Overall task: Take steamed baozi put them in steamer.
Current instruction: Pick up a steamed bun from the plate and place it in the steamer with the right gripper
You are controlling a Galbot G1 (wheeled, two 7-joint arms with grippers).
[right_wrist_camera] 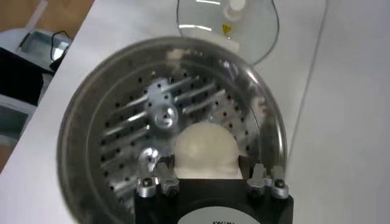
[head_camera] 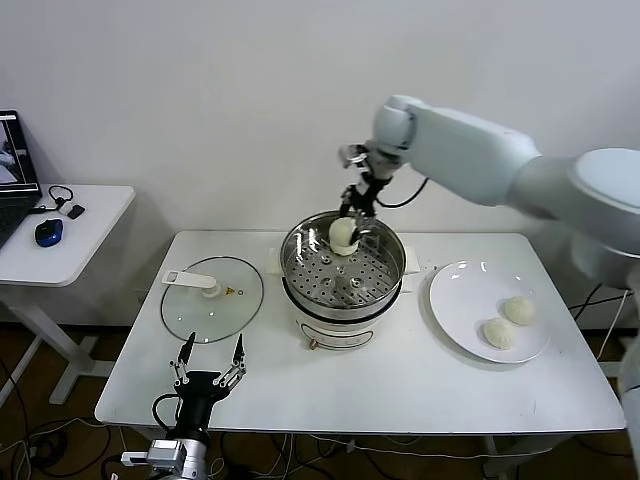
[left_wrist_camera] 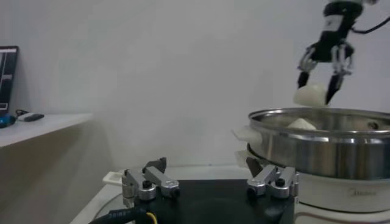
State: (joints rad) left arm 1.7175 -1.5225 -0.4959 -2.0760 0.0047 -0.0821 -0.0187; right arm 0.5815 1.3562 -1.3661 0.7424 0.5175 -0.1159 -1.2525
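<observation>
Steel steamer point(head_camera: 343, 272) mid-tabletop; right gripper point(head_camera: 352, 222) above far rim, fingers part-closed on bun point(head_camera: 343, 235). Risk: early release, bun strikes rim, rolls out. Left gripper point(head_camera: 209, 366) parked, fingers spread, empty.

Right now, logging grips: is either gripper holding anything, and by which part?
The right gripper holds a baozi by its sides, above the steamer. The left gripper holds nothing.
</observation>
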